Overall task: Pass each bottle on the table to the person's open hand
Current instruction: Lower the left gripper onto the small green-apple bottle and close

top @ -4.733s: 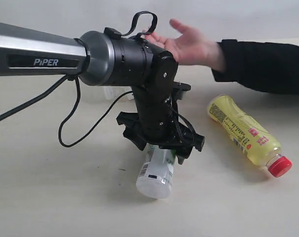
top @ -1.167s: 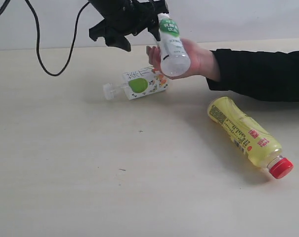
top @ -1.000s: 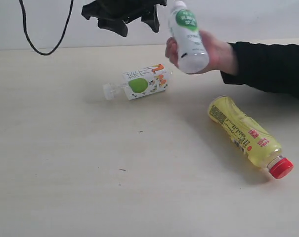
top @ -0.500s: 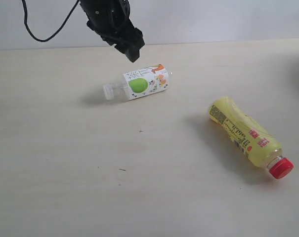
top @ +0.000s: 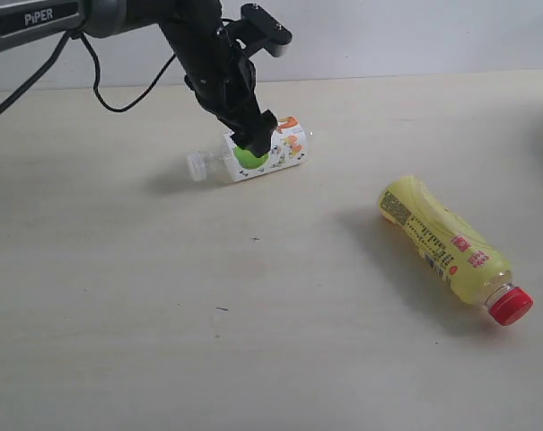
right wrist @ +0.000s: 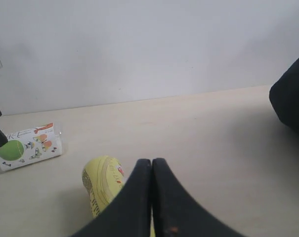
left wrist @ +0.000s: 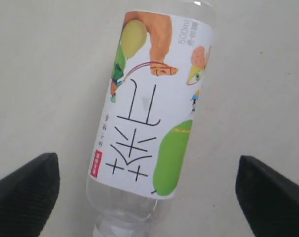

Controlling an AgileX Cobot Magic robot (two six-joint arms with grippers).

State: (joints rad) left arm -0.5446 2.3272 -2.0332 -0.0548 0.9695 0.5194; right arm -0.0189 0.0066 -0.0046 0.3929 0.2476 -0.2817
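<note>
1. The worry here is the small fruit-label bottle [left wrist: 149, 113]. It lies on its side on the table [top: 118, 314], round and free to roll. I'd guess that if one finger meets it before the other, it will skid or turn out from between them.
2. Its clear plastic looks thin, so a hard squeeze may buckle it, and a bite too near the neck could leave the heavy end drooping.
3. No open hand shows in the exterior view, so a lifted bottle has nowhere to go until one appears.
4. The left gripper [left wrist: 148, 197] stands wide open and holds nothing. In the wrist view its fingers [left wrist: 25, 190] sit at the lower left and lower right corners. The bottle lies between them, clear of both, the label's lower end level with the tips.
5. In the exterior view that bottle lies upper centre, and the yellow bottle [top: 442, 238] lies well apart at the lower right.
6. The right gripper [right wrist: 151, 168] is closed on nothing.
</note>
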